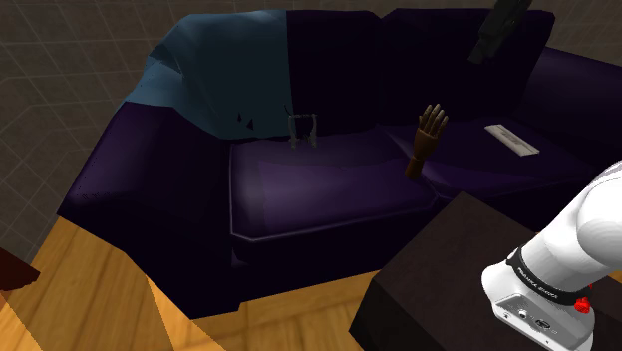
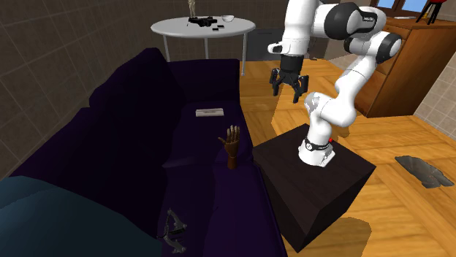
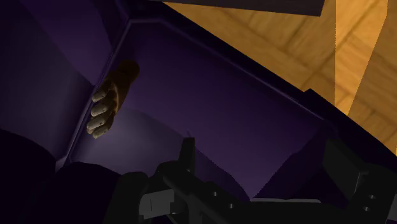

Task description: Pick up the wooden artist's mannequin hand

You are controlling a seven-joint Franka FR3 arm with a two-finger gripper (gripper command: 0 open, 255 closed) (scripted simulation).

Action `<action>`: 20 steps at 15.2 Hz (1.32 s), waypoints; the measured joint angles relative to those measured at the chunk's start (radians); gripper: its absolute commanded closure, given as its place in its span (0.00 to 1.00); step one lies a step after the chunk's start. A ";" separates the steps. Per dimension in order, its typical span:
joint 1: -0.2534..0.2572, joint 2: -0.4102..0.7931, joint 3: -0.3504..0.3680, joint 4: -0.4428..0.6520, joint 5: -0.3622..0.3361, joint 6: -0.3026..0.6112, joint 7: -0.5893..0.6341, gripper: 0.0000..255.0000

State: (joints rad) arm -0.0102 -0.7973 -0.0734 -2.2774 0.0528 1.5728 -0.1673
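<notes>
Nearest, the dark stand [image 2: 292, 212] crowds the sofa's front edge, so room on that side is tight. Just beyond it the mannequin hand [image 2: 231, 146] stands upright on the sofa [image 1: 329, 189] seat, well apart from a flat pale slab [image 2: 209, 112]. It looks stiff and light, and likely to topple on the soft cushion. The plain wrist below the jointed digits seems the safest hold. Higher up, the tool [image 2: 289, 91] hangs released, jaws apart, with open air beneath. The backrest rises farthest.

This is a living room in a home. A deep purple sofa [image 2: 131, 139] with a blue blanket [image 1: 214, 70] draped over its back stands on a wooden plank floor [image 1: 100, 294]. A brown wooden cabinet [image 2: 387, 84] stands across that floor.
</notes>
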 measured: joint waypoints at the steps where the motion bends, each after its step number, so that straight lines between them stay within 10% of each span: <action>1: 0.000 0.000 0.000 0.000 0.000 0.000 0.000 0.00; 20: -0.103 0.431 -0.158 -0.066 -0.062 0.490 -0.043 0.00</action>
State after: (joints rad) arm -0.1135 -0.3661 -0.2310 -2.3438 -0.0095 2.0630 -0.2102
